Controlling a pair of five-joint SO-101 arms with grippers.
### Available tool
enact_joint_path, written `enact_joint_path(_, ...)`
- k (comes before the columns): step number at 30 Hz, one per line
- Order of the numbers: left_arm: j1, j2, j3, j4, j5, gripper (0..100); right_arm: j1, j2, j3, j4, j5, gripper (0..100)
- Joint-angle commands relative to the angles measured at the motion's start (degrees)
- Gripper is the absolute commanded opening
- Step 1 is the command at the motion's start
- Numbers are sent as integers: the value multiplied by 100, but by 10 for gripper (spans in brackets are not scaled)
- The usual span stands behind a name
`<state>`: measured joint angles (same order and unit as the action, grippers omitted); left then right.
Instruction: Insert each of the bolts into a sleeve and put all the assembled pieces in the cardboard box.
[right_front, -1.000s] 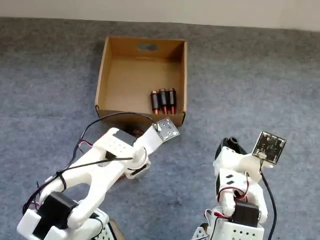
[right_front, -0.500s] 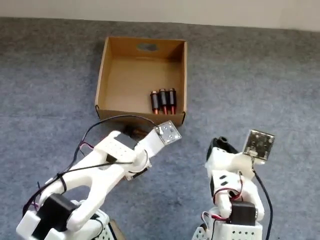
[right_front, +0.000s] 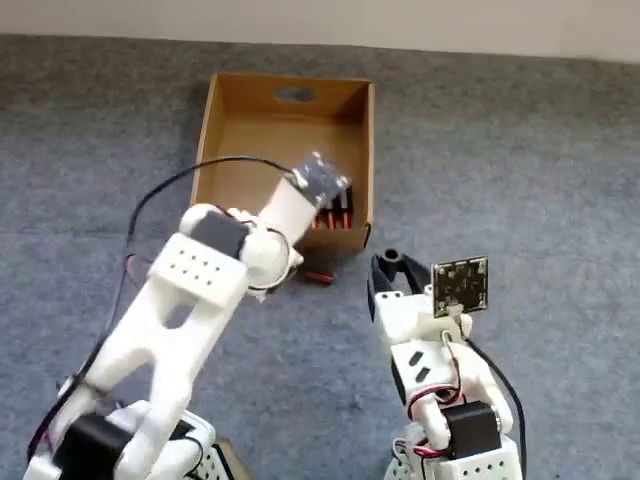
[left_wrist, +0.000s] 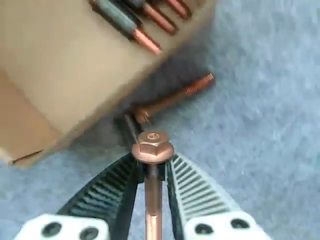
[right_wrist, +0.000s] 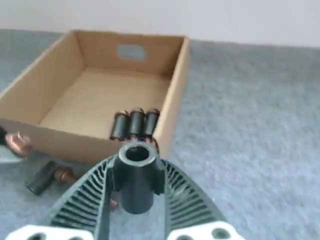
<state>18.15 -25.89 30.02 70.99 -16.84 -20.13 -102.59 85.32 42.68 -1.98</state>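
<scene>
Left gripper (left_wrist: 153, 161): jaws clamped on a copper bolt (left_wrist: 152, 148), held by the near wall of the cardboard box (right_wrist: 172, 100). Right gripper (right_wrist: 136, 166): jaws clamped on a black sleeve (right_wrist: 136, 186). Three assembled pieces (right_wrist: 134, 123) lie inside the box. One loose bolt (left_wrist: 176, 96) on the grey carpet (left_wrist: 260, 125) just outside it.

Right gripper (right_wrist: 135, 167) clamps a black sleeve (right_wrist: 136, 187), open end visible. Cardboard box (right_wrist: 75, 140) beyond holds three assembled pieces (right_wrist: 134, 124) side by side against its nearer wall.
</scene>
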Motion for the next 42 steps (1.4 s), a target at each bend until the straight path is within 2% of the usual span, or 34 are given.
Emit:
enact_joint_path(1,-48,-866,-163,-396,62,8,-75,-57,-312,-567,79,7)
enact_joint_path(10,-4,-1868,470,-2673,167,8,-620,-57,400,-2149,79,7)
enact_joint_path(15,-48,-2237,778,-3701,993,8,-620,-57,1218,-3116,114,7)
enact_joint_path(20,224,-2668,989,-4193,1433,8,-611,-57,1578,-3380,114,7)
enact_joint_path(25,637,-2853,1367,-4844,1442,8,-611,-57,1613,-3354,114,7)
enact_joint_path(31,743,-2853,1631,-5697,1451,8,-611,-57,1622,-3354,97,7)
enact_joint_path(39,1473,-2853,1631,-6040,1451,8,-611,-57,1701,-3363,97,7)
enact_joint_path(42,1543,-2853,1631,-6048,1442,8,-611,-57,1701,-3363,97,7)
